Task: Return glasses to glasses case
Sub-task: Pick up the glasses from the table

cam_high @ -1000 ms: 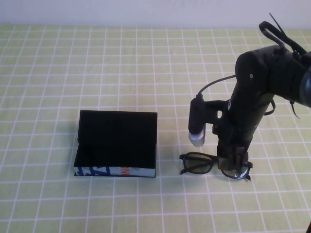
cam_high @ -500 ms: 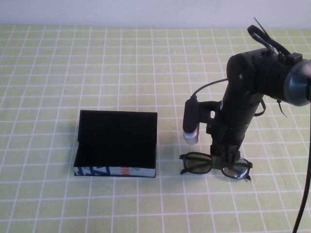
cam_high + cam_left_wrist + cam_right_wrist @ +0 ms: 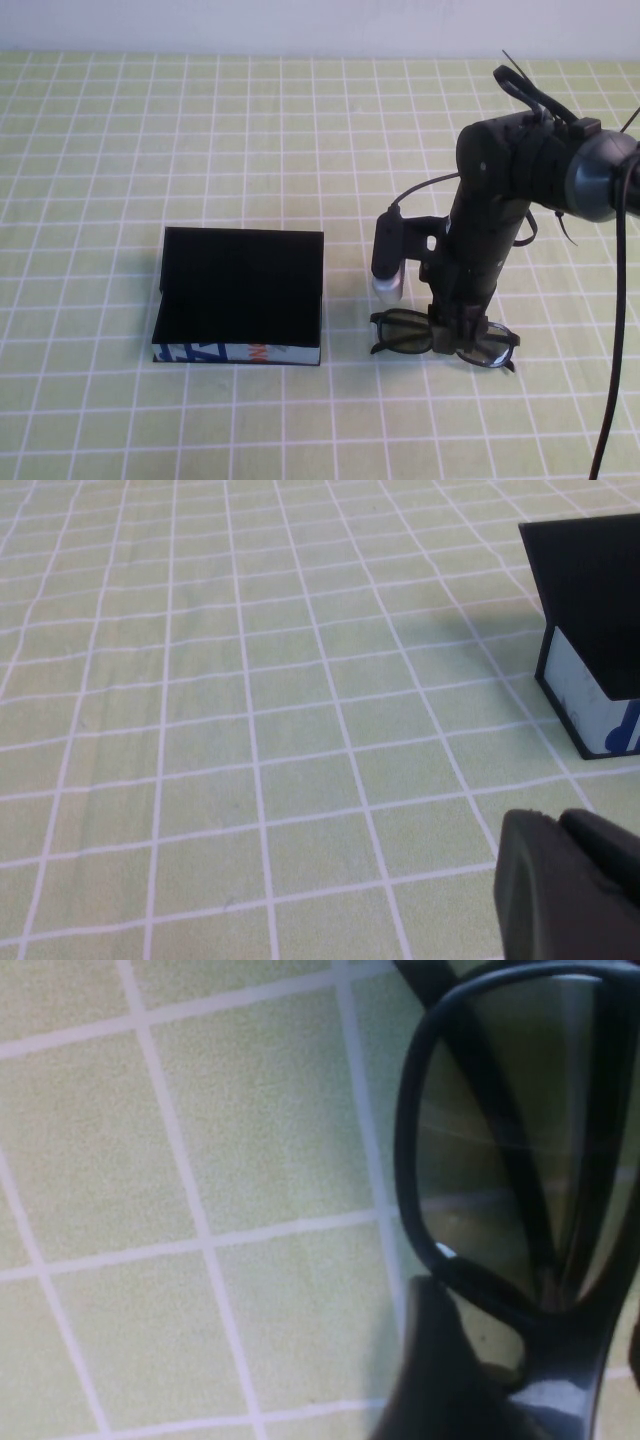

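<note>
Glasses not yet picked up; case waiting open

One pair of glasses (image 3: 443, 338) is seen lying on the checked cloth (image 3: 200, 130), just beside one open glasses case (image 3: 240, 297). The right gripper (image 3: 457, 335) is lowered over the bridge with jaws spread wide, nothing gripped. The left gripper (image 3: 570, 885) is parked apart; its state cannot be told.

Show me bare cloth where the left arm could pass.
Free: the checked cloth left of and behind the black box-like case. Crowded: the right gripper, open, over the black-framed glasses. The left gripper hovers over bare cloth near the case.
</note>
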